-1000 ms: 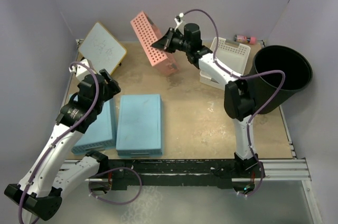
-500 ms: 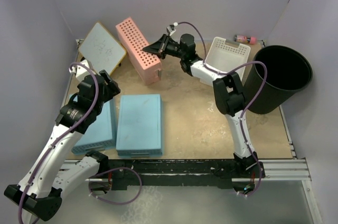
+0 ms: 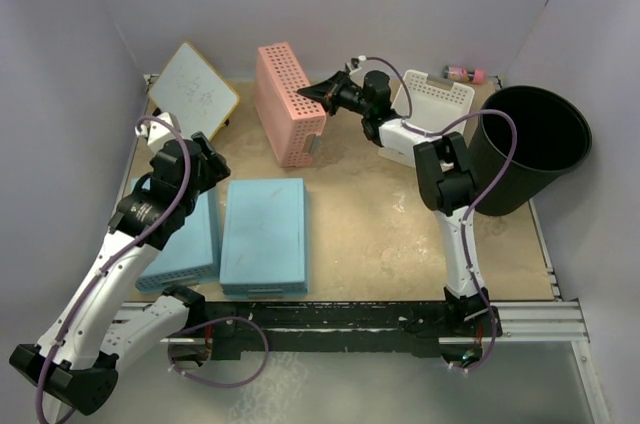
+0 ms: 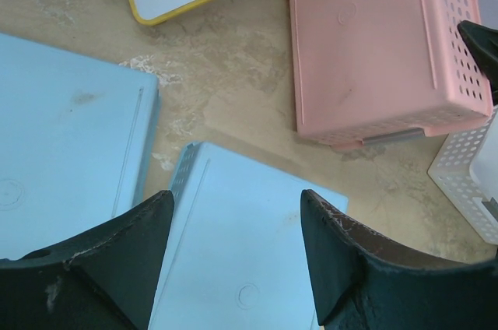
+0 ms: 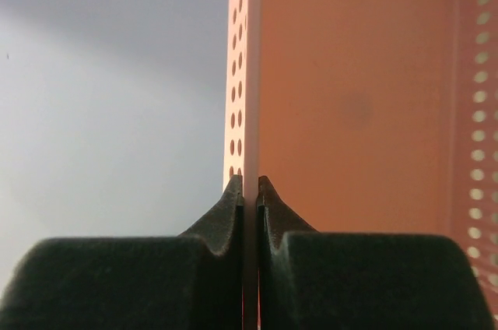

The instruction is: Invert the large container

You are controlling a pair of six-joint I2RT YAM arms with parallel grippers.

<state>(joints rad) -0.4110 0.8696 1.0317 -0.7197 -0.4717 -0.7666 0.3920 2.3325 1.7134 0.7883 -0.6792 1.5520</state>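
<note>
The large black container [image 3: 530,144] stands upright, mouth up, at the table's right edge. My right gripper [image 3: 322,95] is far from it, at the back middle, shut on the wall of a pink perforated basket [image 3: 288,104]. In the right wrist view my fingertips [image 5: 233,194] pinch that pink wall [image 5: 250,73]. The basket is tipped, its bottom facing up and left. It also shows in the left wrist view [image 4: 366,42]. My left gripper [image 4: 233,229] is open and empty above two overturned blue baskets [image 3: 264,234].
A white perforated basket [image 3: 440,102] sits behind the right arm, beside the container. A yellow-edged whiteboard [image 3: 193,90] leans at the back left. A small pink-capped bottle [image 3: 464,73] lies at the back right. The second blue basket [image 3: 188,239] lies under the left arm.
My right gripper has swung the pink basket left and then back toward the middle, turning it more upright. The left arm has barely moved. The black container has not moved.
</note>
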